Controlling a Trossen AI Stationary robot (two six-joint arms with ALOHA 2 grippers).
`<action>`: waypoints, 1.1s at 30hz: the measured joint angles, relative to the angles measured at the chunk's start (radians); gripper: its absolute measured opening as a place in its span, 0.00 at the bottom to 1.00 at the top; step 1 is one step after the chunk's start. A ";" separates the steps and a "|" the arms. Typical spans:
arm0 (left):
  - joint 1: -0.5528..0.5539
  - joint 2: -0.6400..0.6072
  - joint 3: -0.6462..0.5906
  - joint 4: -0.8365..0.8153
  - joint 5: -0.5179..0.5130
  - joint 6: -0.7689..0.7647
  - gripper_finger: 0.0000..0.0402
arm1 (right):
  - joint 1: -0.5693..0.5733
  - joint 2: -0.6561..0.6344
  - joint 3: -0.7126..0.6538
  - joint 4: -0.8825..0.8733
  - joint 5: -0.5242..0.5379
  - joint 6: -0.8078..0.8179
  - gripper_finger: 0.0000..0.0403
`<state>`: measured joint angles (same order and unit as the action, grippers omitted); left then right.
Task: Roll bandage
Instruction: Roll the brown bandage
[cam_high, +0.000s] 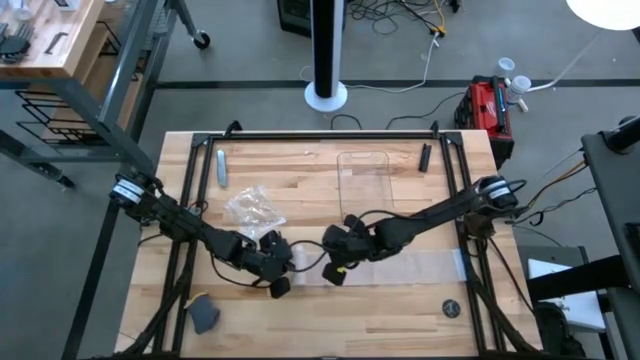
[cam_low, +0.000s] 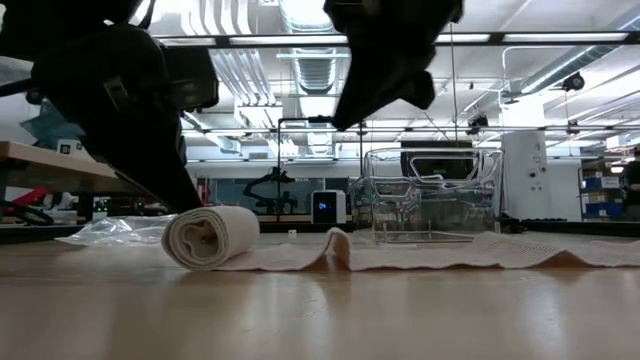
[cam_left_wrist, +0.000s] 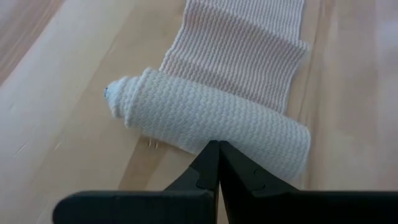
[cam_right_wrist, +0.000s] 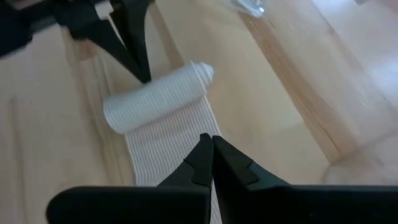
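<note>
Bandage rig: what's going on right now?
Both arms are rolling the bandage on the wooden table. Part of it is wound into a small cylinder; the rest lies flat as a rippled strip towards the table's right side. The left gripper, fingers shut, presses against the back of the roll. The right gripper, also shut, sits just over the flat strip ahead of it. A clear tray and a plastic wrapper lie untouched behind.
</note>
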<state>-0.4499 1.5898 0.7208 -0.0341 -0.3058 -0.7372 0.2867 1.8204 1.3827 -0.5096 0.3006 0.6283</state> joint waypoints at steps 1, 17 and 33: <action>0.000 0.000 0.000 0.002 0.000 0.001 0.00 | -0.004 0.016 0.020 -0.006 -0.008 -0.003 0.01; -0.005 -0.001 -0.013 0.087 0.010 0.071 0.00 | -0.012 0.196 0.169 -0.022 -0.047 0.089 0.46; -0.127 -0.269 -0.016 -0.093 -0.074 0.101 0.00 | -0.012 0.198 0.168 0.013 -0.038 0.088 0.64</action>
<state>-0.5766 1.3209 0.7044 -0.1269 -0.3798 -0.6359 0.2749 2.0182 1.5509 -0.4965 0.2626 0.7161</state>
